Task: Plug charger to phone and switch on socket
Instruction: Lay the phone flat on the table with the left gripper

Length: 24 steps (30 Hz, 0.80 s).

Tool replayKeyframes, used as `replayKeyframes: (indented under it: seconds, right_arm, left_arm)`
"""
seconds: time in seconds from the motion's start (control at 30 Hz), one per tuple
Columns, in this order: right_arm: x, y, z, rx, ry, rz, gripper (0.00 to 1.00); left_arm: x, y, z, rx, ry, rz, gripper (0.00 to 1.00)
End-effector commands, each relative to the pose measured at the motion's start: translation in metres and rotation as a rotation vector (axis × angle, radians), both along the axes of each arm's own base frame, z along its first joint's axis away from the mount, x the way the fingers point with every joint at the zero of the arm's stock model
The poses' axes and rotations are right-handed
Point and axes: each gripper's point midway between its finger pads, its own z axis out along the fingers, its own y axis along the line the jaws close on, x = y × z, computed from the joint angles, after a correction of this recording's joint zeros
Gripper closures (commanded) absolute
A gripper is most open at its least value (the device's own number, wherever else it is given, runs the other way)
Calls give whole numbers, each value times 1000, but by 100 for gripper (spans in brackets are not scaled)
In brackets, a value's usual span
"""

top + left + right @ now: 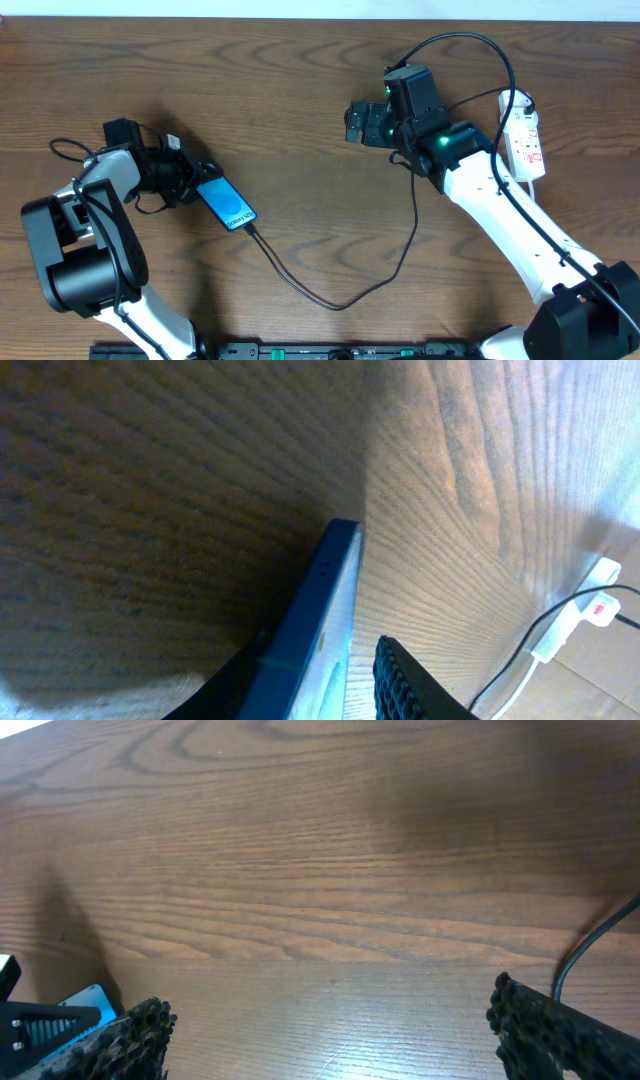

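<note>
While phone (225,203) glows blue, left end effector (197,180) loosely straddles it; right end effector (352,122) wide

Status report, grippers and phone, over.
Left gripper open around phone, gap at one pad. Right gripper wide open, empty. Charger reaches phone's lower end, looks plugged. Socket beside right arm, a cable on it.

Wood table (300,100) matt, grained; phone (225,203) screen glossy; socket (524,140) smooth plastic.
</note>
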Motion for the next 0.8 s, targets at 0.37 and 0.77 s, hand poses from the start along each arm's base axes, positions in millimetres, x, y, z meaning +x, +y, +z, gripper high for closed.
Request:
replayKeyframes:
  seconds: [0.37, 0.77]
  right_arm:
    - [1, -2, 9, -5, -25, -1, 1]
    - [1, -2, 9, -6, -24, -1, 1]
  left_arm:
    - [-34, 27, -33, 208, 183, 5, 64]
    - [-39, 29, -34, 220, 207, 4, 64]
